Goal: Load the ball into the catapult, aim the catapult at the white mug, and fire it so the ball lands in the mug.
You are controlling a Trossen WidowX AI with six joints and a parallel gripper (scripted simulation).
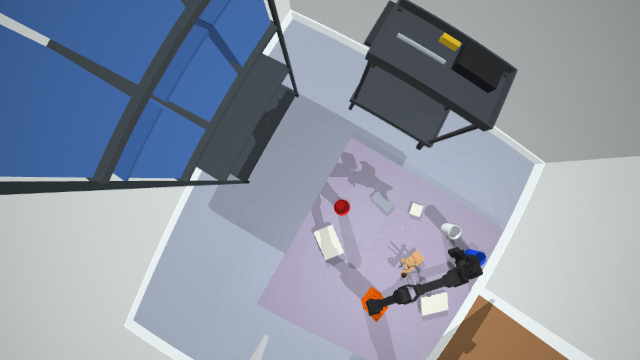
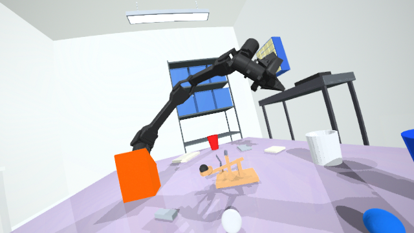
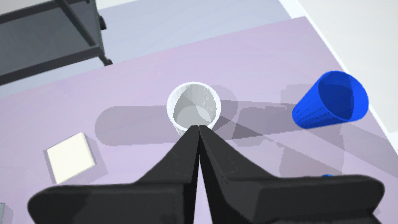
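Note:
The wooden catapult [image 1: 414, 259] [image 2: 237, 178] stands on the purple mat [image 1: 300, 295], and a black ball [image 1: 404, 275] [image 2: 204, 168] sits in the cup at the end of its throwing arm. The white mug [image 1: 451, 231] [image 2: 324, 148] [image 3: 194, 114] stands upright; in the wrist view its inside looks empty. My gripper [image 1: 454, 252] [image 2: 283, 89] [image 3: 198, 132] is shut, fingertips together with nothing between them. It is high above the mat, away from the catapult. In the wrist view the fingertips overlap the mug's near edge.
A blue cup [image 1: 478, 257] [image 2: 409, 142] [image 3: 332, 102] stands near the mug. A red cup [image 1: 342, 207] [image 2: 213, 142], a small white block [image 1: 416, 209] [image 2: 275, 149] [image 3: 71, 157] and a grey block [image 1: 382, 202] lie farther off. A blue ball [image 2: 383, 221] and white ball [image 2: 231, 221] are in the foreground.

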